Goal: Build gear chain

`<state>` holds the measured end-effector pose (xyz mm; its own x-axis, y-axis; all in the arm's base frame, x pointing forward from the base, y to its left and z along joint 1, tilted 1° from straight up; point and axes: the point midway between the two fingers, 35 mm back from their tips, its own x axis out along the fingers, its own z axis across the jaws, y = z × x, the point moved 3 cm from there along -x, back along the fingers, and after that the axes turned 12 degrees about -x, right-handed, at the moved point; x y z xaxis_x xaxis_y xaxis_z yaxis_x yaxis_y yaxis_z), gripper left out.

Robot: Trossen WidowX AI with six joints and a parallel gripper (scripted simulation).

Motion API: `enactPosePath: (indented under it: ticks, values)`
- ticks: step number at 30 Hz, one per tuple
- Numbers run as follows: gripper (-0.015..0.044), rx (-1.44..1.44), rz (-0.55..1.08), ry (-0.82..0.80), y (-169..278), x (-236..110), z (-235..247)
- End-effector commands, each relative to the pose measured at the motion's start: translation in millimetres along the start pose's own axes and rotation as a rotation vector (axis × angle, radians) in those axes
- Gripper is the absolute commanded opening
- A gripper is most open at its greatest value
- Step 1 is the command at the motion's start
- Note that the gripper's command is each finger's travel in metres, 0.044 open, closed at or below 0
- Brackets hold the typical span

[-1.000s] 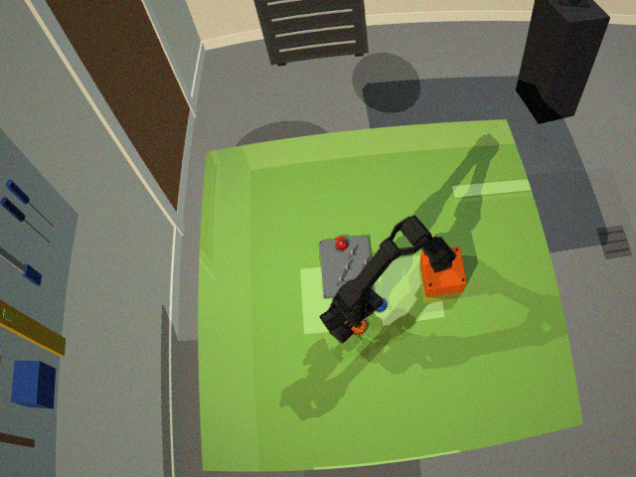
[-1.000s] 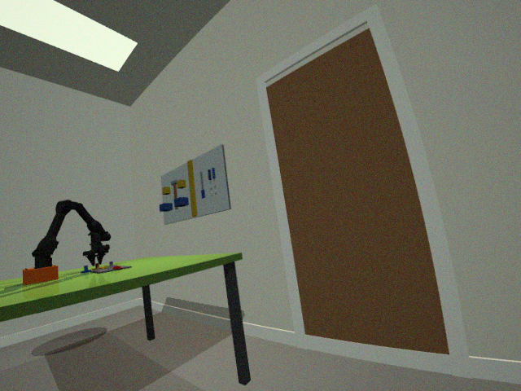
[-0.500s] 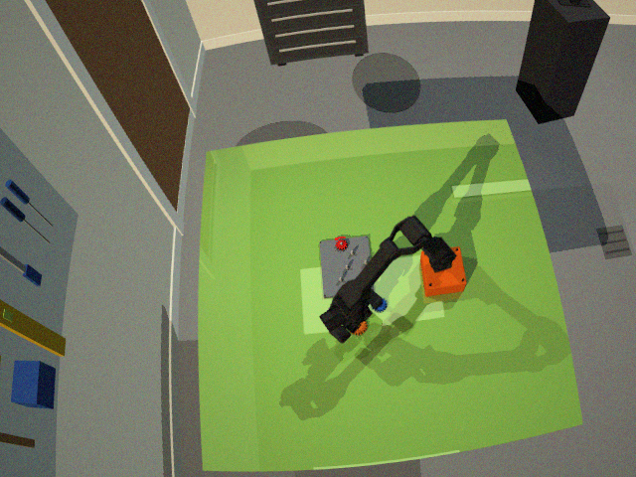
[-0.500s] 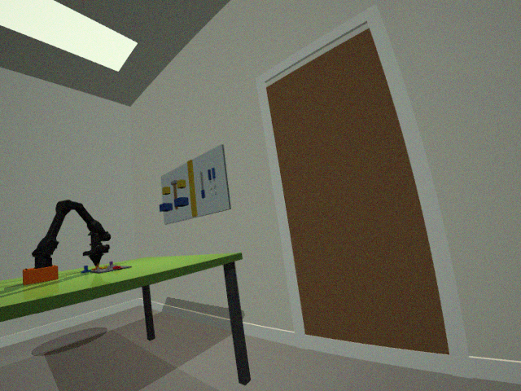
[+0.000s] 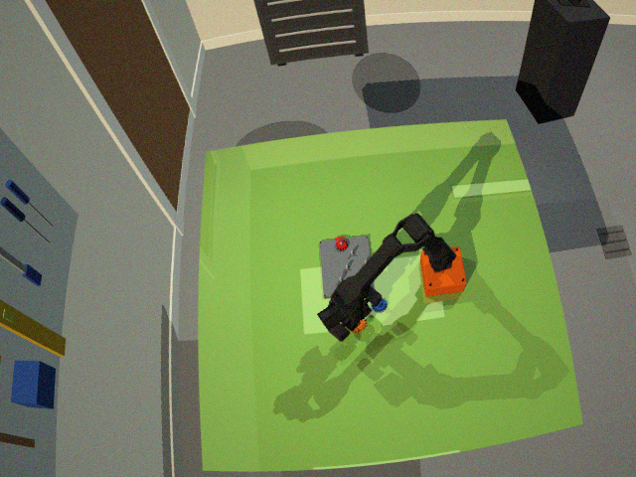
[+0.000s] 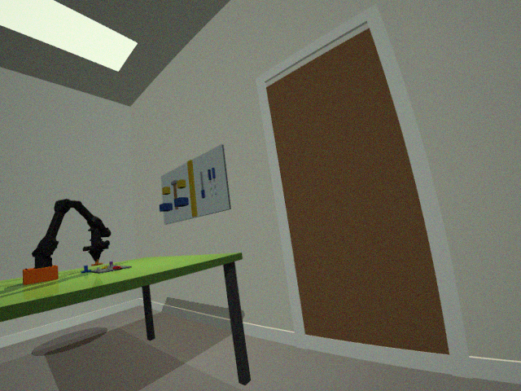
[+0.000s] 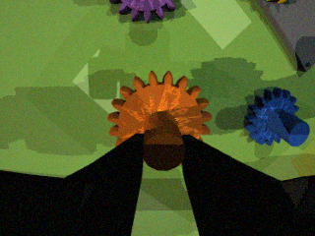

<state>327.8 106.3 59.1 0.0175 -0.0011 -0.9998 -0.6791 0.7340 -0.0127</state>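
My gripper (image 6: 97, 261) (image 7: 161, 142) is shut on the upright knob of the orange gear (image 5: 360, 325) (image 6: 96, 264) (image 7: 162, 100), held a little above the table; its toothed shadow lies apart from it. A blue gear (image 5: 380, 305) (image 7: 271, 118) with a knob stands on the table, right of it in the wrist view. A purple gear (image 7: 145, 6) is cut off by that view's top edge. The red gear (image 5: 339, 245) sits on the grey board (image 5: 330, 261) (image 7: 292, 25). A bit of the yellow gear (image 7: 278, 1) shows at the wrist view's top right. The arm hides part of the board and its pegs.
The orange base block (image 5: 444, 279) (image 6: 41, 274) of the arm stands on the green table (image 5: 287, 205), right of the board in the top view. The blue gear stands between the held gear and the base. Arm shadows cross the table.
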Motion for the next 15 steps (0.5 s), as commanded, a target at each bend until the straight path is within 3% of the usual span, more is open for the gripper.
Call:
enactPosePath:
  ticks: [1,15]
  values:
    - [0.0000,0.003,-0.009,-0.011,-1,-15,3]
    - [0.0000,0.003,-0.009,-0.011,1,-58,1]
